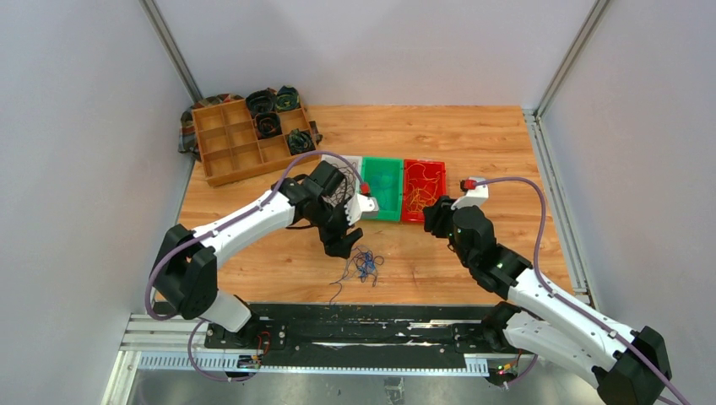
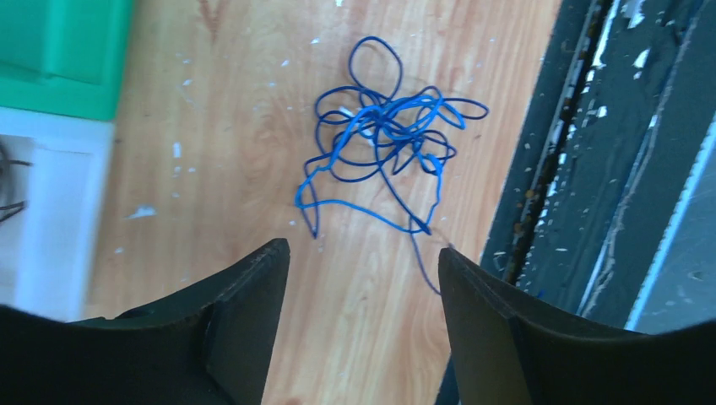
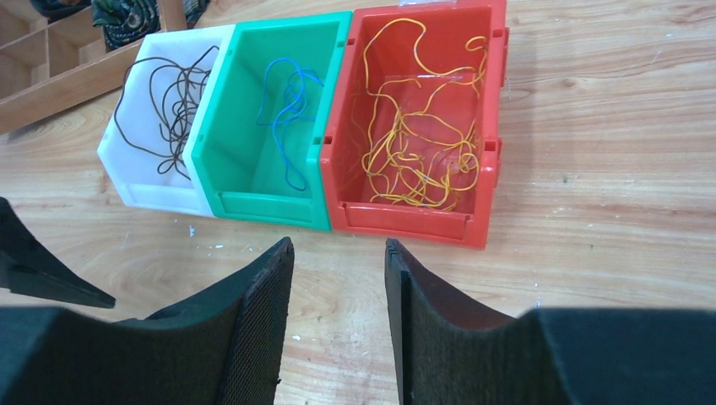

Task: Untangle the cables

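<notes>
A loose tangle of blue cables lies on the wooden table near its front edge. My left gripper hangs just beside it, open, with bare wood between the fingers. One thin wire end runs close to its right fingertip. Black cables lie in a white bin. One blue cable lies in the green bin, and yellow-orange cables in the red bin. My right gripper stands open and empty in front of the bins.
A wooden divided tray with dark coiled bundles sits at the back left. A black rail runs along the table's front edge, close to the blue tangle. The left arm covers most of the white bin from above.
</notes>
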### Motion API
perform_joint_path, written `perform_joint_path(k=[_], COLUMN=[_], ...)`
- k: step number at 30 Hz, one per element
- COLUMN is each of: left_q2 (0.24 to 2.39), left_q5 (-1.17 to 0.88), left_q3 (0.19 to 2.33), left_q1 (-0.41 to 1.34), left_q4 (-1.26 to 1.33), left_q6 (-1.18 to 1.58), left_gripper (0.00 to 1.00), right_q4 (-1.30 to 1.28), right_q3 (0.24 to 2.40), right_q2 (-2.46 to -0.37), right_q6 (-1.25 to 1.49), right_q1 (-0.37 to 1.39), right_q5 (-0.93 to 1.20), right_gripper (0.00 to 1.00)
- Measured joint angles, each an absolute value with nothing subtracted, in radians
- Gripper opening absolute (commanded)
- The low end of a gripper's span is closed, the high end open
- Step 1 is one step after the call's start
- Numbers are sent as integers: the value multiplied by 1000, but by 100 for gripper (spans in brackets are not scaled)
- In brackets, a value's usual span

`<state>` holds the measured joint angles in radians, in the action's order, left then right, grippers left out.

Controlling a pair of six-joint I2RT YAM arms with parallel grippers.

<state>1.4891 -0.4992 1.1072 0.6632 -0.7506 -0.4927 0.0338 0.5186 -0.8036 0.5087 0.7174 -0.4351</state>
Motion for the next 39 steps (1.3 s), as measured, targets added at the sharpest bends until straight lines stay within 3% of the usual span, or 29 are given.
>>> perform_joint_path(k=[6,15,22,30,34,39], left_q2=[1491,1528,1586,1637,1657,1661], left_q5=[-549,-517,-604,-676,-690,-687], left_q3=[1046,1037,1042,1087,1089,1088], left_q1=[672,672,672,676,685,691], left_q4=[-653,-520,-536,-554,-555,-555], left_q6=[-431,-437,-582,-664,-682,-692], left_gripper=[56,54,55,45,33,3], right_q4=[37,49,54,56,59,61], right_q3=[519,519,519,519,514,504], right_q2=[-812,-822,-825,-830,-828,-810], right_q6=[508,509,509,523,533,537], right_q1=[717,717,717,717,717,717], right_q5=[-402,-361,-338,-320,-315,-315], right_gripper=[43,41,40,34,34,29])
